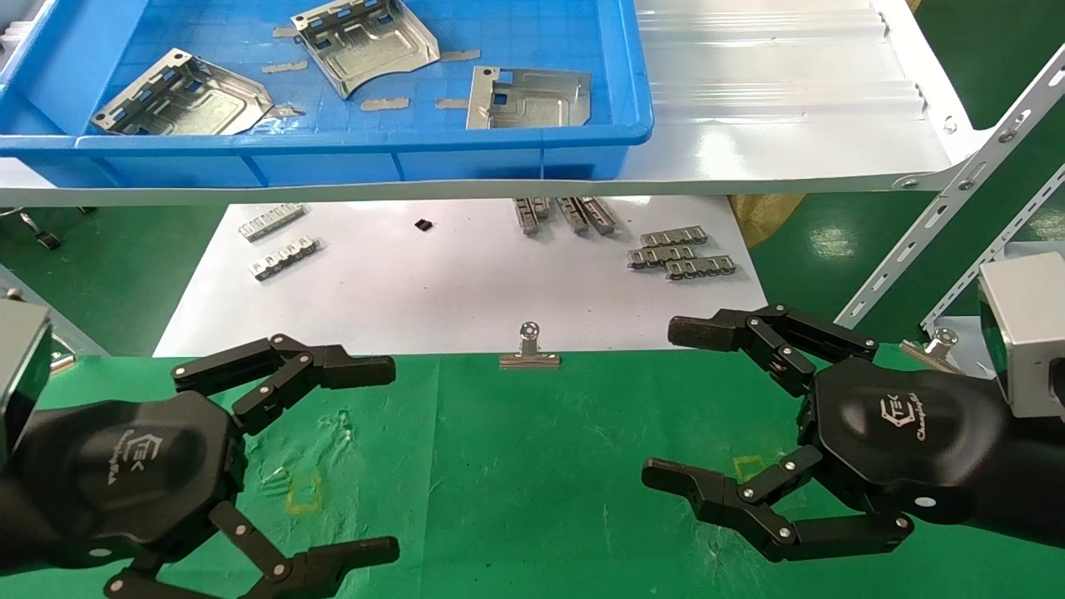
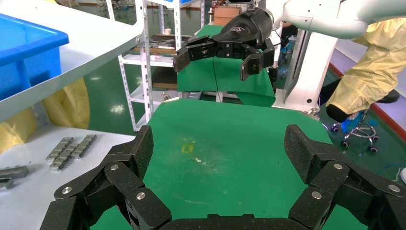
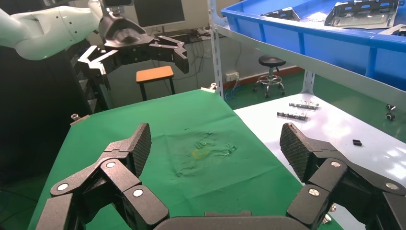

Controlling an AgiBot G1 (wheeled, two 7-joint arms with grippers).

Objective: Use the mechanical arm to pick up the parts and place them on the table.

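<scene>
Three parts lay flat in the blue bin [image 1: 616, 66] on the white shelf [image 1: 790, 125]: the left part [image 1: 183, 96] ran diagonally, the middle part [image 1: 366, 42] showed its curved notch toward the robot, and the right part [image 1: 528, 98] lay square to the bin's front wall. The left gripper [image 1: 391, 457] and right gripper [image 1: 666, 403] hovered over the table [image 1: 516, 466], both spread wide and empty. Only the wrist views showed each opposite arm raised clear of the cloth. One binder clip [image 1: 529, 349] sat at the cloth's far edge.
</scene>
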